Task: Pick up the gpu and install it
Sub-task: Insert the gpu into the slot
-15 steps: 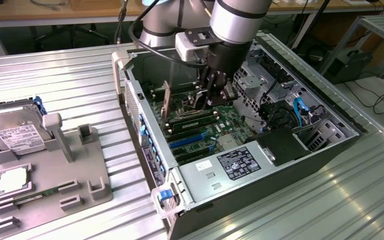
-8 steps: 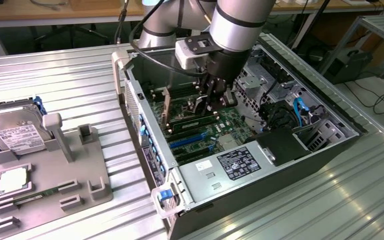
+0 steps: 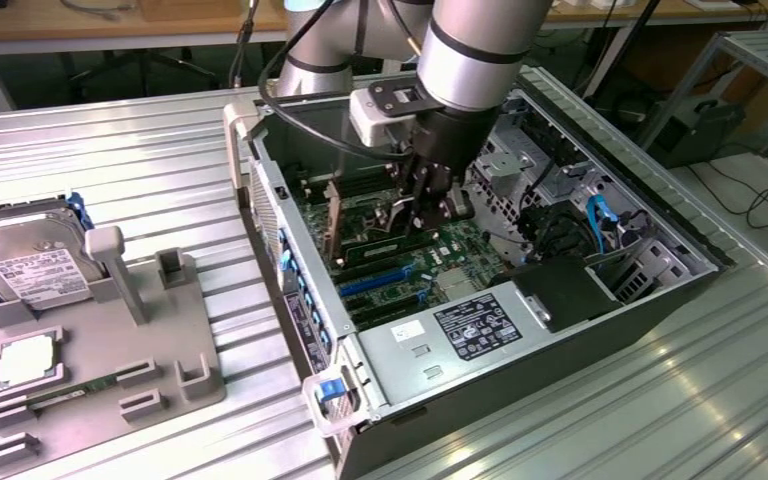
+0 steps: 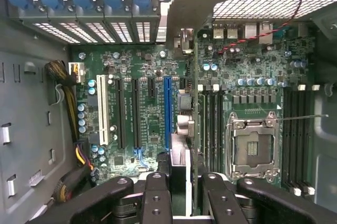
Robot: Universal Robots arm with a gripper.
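- The black two-fingered end effector (image 3: 427,205) hangs inside the open black and grey computer case (image 3: 651,215), which lies on its side on the ribbed silver metal surface (image 3: 117,170)
- Its fingers (image 4: 157,195) are partly closed and clamp the gpu (image 4: 196,129), a thin dark circuit card seen edge-on in the wrist view
- The card stands upright over the green motherboard (image 4: 152,66), between the long blue expansion slot (image 4: 168,110) and the black memory slots (image 4: 210,124), running towards the case's rear wall
- In the exterior view the card shows as a brownish narrow board (image 3: 335,225) just on the exterior view's left of the fingers
- An empty silver processor socket (image 4: 254,147) lies beyond the memory slots
- On the exterior view's left, a grey plastic fixture (image 3: 171,350) holds a silver hard drive with a white label (image 3: 31,270), well apart from the case
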